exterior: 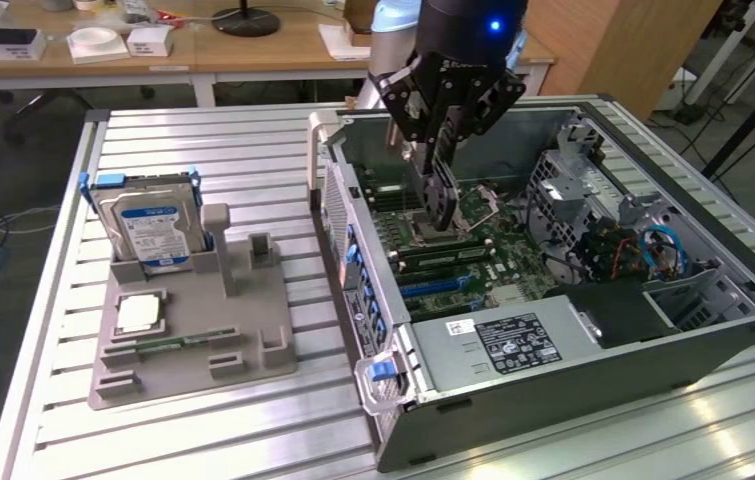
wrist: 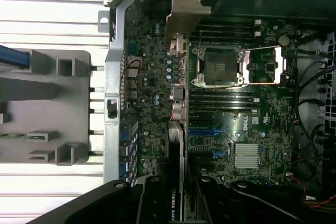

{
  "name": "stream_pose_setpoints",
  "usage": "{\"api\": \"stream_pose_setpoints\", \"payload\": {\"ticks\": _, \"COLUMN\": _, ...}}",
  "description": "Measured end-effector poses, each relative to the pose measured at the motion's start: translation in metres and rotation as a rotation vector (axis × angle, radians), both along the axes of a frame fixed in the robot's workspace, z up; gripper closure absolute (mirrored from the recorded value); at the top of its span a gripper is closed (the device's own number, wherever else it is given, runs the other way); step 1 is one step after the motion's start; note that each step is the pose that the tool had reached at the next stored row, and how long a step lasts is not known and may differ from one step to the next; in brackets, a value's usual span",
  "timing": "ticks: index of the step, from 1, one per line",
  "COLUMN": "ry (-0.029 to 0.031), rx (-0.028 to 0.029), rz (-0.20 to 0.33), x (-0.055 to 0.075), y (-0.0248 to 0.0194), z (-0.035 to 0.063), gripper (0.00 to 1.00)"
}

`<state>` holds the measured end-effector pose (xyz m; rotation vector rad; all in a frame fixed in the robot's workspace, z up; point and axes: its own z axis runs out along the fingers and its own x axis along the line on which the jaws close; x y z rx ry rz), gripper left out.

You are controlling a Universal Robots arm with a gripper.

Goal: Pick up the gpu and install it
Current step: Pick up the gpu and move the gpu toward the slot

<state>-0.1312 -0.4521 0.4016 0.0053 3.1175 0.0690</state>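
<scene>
A robot arm's black gripper is clamped on a thin, flat black gpu card, which hangs on edge inside an open grey metal computer case lying on its side on a ribbed aluminium tabletop. The card's lower end sits over the green motherboard, beside the square silver-framed processor socket; whether it touches the board cannot be told. In the wrist view the card's silvery metal bracket stands near the case's rear wall. Toward the exterior view's left, well apart from the case, a grey moulded plastic holder carries an upright boxy silver hard drive with a blue-and-white label and a small square silver processor chip lying flat.
</scene>
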Motion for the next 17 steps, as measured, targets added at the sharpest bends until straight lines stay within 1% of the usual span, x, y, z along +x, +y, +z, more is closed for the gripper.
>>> {"api": "stream_pose_setpoints", "payload": {"ticks": 17, "ry": 0.0000, "rx": 0.0001, "rz": 0.000, "x": 0.0069, "y": 0.0000, "z": -0.0006, "gripper": 0.74}}
